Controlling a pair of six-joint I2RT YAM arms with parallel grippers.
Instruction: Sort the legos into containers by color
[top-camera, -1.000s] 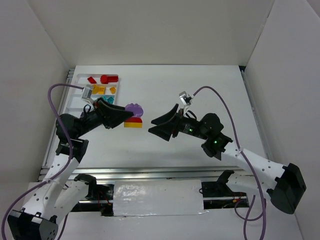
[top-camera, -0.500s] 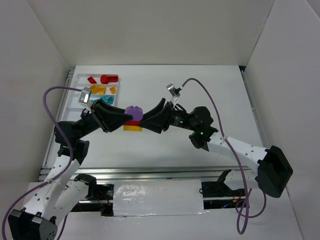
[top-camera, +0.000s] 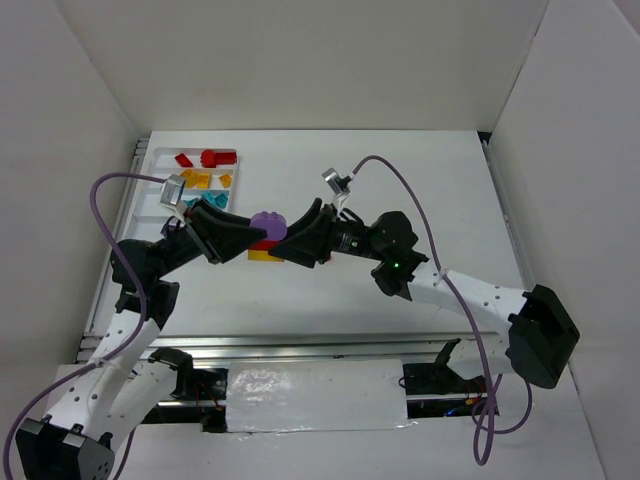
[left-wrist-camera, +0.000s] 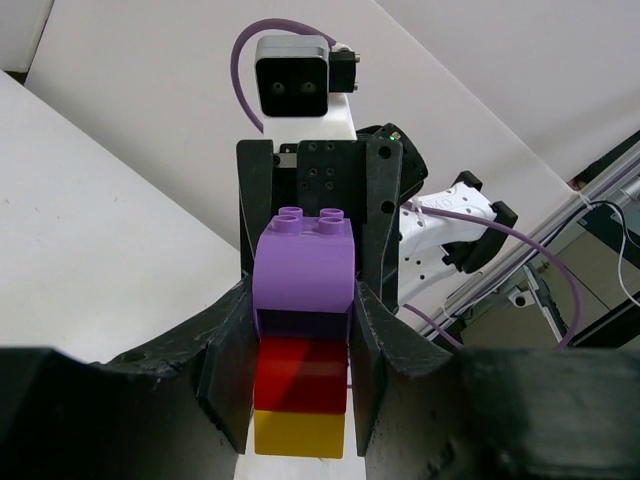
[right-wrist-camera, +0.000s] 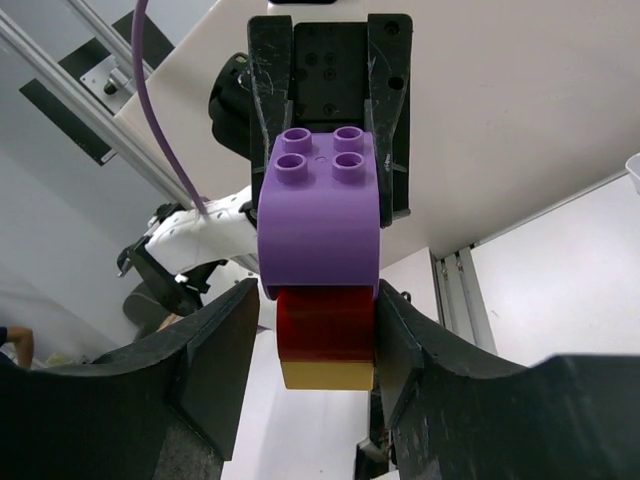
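A stack of three legos, a rounded purple brick (top-camera: 265, 221) on a red one (left-wrist-camera: 300, 372) on a yellow one (top-camera: 262, 253), sits between both arms left of the table's middle. My left gripper (top-camera: 250, 238) is shut on the stack from the left, its fingers pressed against both sides (left-wrist-camera: 300, 400). My right gripper (top-camera: 287, 240) reaches in from the right and straddles the same stack (right-wrist-camera: 320, 340), with one finger at the red brick (right-wrist-camera: 325, 325) and a slim gap at the other. The white tray of containers (top-camera: 150, 205) lies at the far left.
In the tray, red bricks (top-camera: 212, 157) lie in the farthest compartment, yellow-orange ones (top-camera: 200, 180) in the one nearer, and teal ones (top-camera: 213, 200) nearer still. White walls enclose the table on three sides. A metal rail (top-camera: 300, 345) runs along the near edge.
The right arm has swung left from mid-table to the stack, and its jaws have narrowed round it. The left gripper has kept its hold and shifted only slightly.
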